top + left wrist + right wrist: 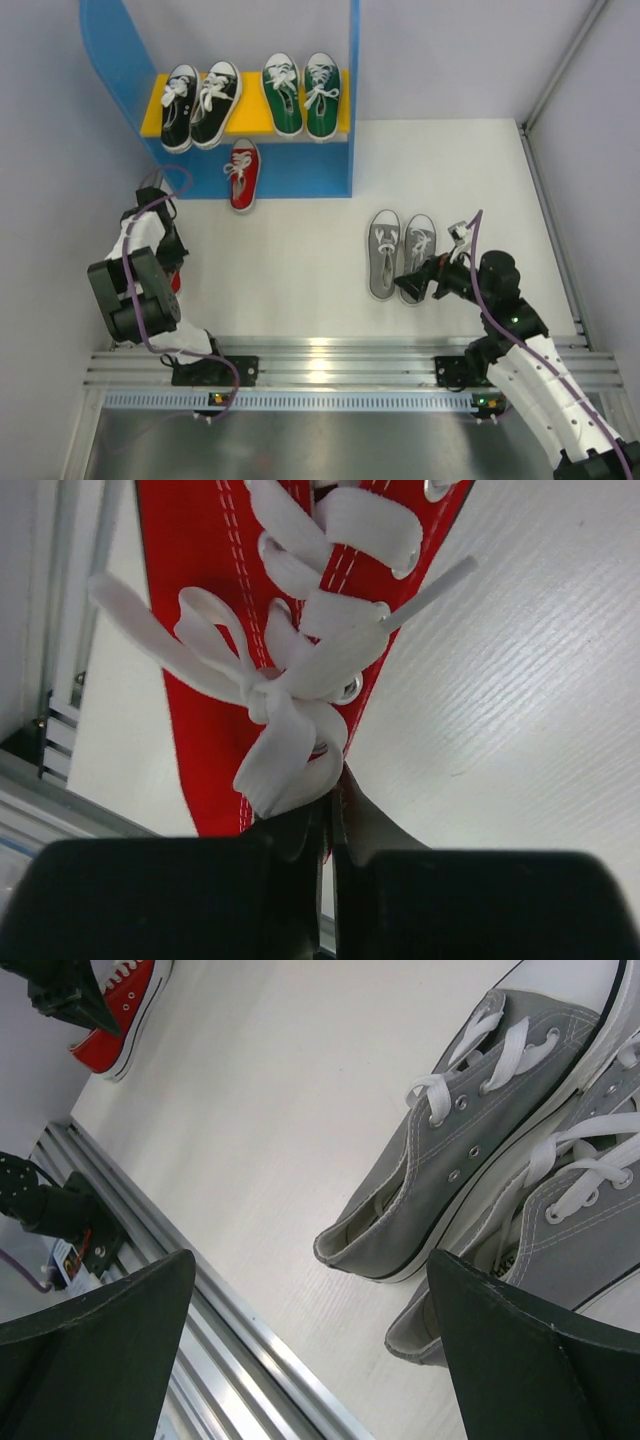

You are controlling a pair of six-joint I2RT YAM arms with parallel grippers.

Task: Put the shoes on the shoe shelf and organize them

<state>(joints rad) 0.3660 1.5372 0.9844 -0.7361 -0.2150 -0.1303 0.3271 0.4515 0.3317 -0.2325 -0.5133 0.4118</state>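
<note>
The blue shoe shelf (330, 185) stands at the back left. A black pair (199, 104) and a green pair (302, 93) sit on its yellow board. One red shoe (243, 175) lies under the board, toe away from me. My left gripper (168, 264) is shut on the second red shoe (200, 630), gripping its side wall by the laces (290, 695). From the top view only a red sliver (176, 283) shows under the arm. The grey pair (401, 252) lies at centre right. My right gripper (408, 286) is open and empty above the right one's heel.
Aluminium rails (330, 360) run along the near table edge by both arm bases. A grey wall stands close on the left, and a rail (550, 210) runs along the table's right edge. White tabletop (300, 260) lies between the shelf and the grey pair.
</note>
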